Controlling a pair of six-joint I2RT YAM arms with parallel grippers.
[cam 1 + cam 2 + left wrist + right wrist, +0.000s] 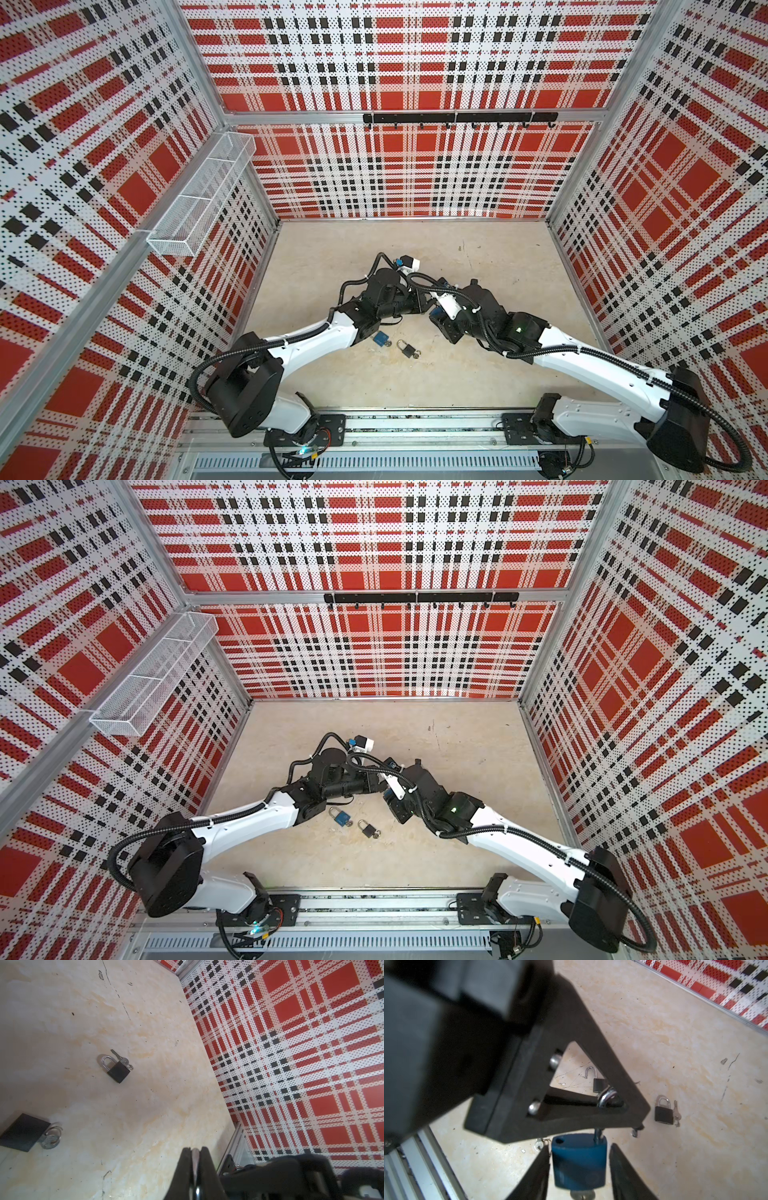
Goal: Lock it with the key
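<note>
- left gripper (pixel 195 1152): clamped shut on a thin silver bar. The right wrist view shows this is the shackle (pixel 606 1097) of the blue padlock (pixel 578 1165), seen through the finger's cut-out. Pinching the shackle leaves the body free.
- right gripper (pixel 579 1146): fingers flank the padlock body with floor showing on one side, so the jaws are parted and not squeezing. I read it as guiding the body, not holding it.
- The padlock hangs above the table (pixel 675 1043) between the two grippers. In both top views the wrists hide it.
- One shackle hole (pixel 560 1140) is empty and the other leg is seated, so it's unlocked.
- key (pixel 582 1195) sits in the cylinder at the bottom, on the right wrist's side. That's probably why the right arm is on that end.
- Next, I think: press the body onto the shackle against the left's hold. Risk: the round bar pivots in that thin pinch.
- Spare black padlock (pixel 663 1113) lies closed on the table, well apart, with keys beside it.
</note>
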